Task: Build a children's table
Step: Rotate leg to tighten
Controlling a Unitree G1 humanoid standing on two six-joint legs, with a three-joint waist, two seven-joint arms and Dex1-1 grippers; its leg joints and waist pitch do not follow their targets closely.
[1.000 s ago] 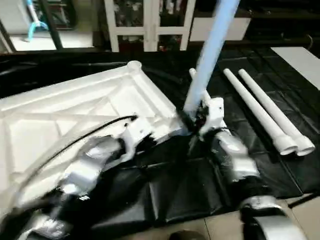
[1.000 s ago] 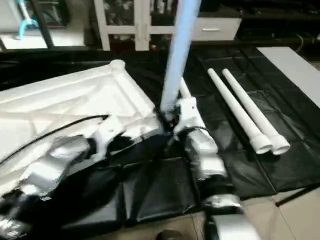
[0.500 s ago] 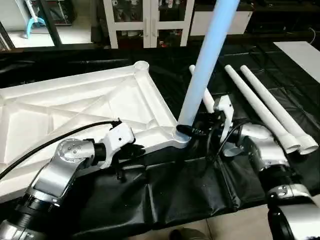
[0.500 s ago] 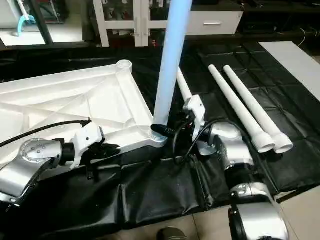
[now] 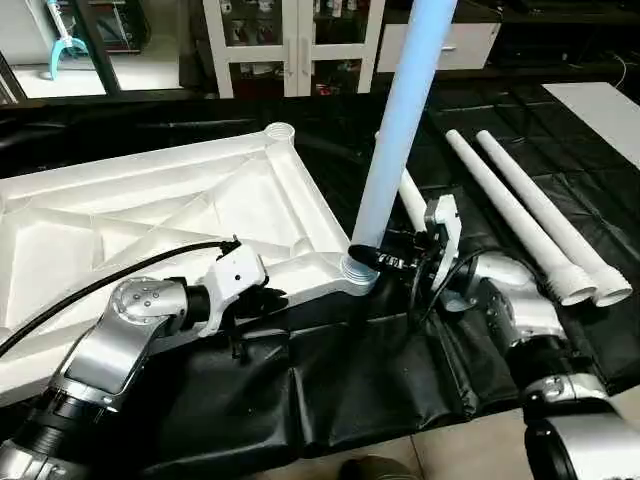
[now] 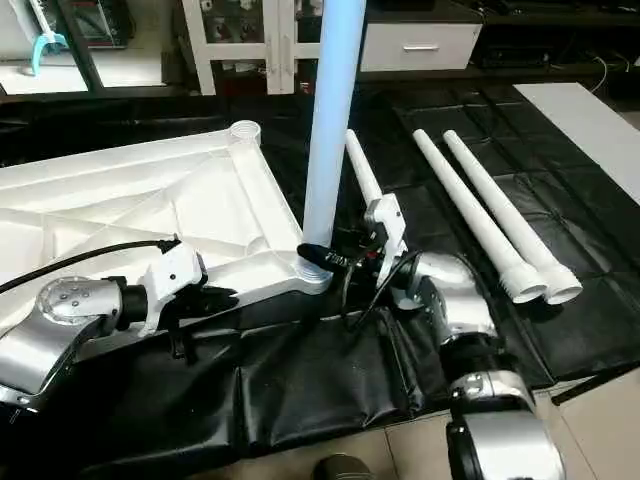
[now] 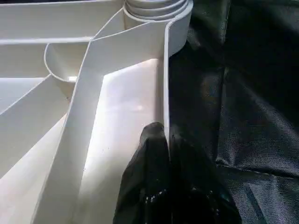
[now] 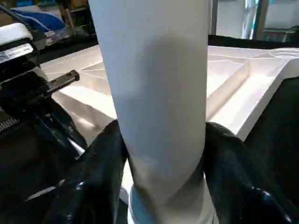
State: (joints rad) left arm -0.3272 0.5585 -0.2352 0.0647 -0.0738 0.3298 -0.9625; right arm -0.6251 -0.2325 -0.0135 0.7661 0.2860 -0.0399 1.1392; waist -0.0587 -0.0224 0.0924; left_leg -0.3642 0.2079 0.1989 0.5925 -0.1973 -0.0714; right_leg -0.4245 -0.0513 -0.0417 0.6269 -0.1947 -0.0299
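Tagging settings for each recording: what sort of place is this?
Probably an indoor lab or workshop: black plastic sheeting over a raised work table, a white glass-door cabinet behind, white plastic table top lying underside up.

Floor (image 6: 600, 425): pale tiles showing along the near edge. Black sheeting (image 6: 330, 370) is covering the work table, lying wrinkled and creased, running back toward the white cabinet (image 6: 270, 40).

Lying directly on the sheeting:
- white square top (image 5: 150, 215), resting underside up, diagonal ribs showing, round socket (image 5: 279, 131) at its far corner;
- two loose legs (image 6: 490, 215) lying side by side to the right, touching at their wide near ends;
- a third leg (image 6: 362, 175) lying just behind the upright one.

A white flat panel (image 6: 585, 115) is lying at far right.
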